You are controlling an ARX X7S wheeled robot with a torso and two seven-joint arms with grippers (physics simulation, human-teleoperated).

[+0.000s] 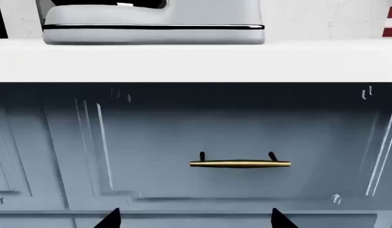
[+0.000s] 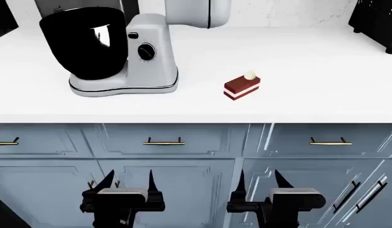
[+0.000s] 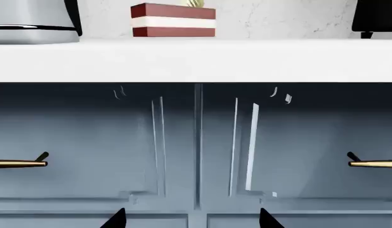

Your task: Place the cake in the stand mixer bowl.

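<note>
Head view: the cake [image 2: 241,87] sits on the white counter [image 2: 297,66], right of the stand mixer bowl [image 2: 84,42]; the right gripper [image 2: 260,183] hangs nearer, below the counter edge, like the left gripper [image 2: 129,183], both empty with fingers spread. Left wrist view: mixer base [image 1: 153,29] above a drawer handle [image 1: 239,164]. Right wrist view: cake broadside, ahead and above.
</note>
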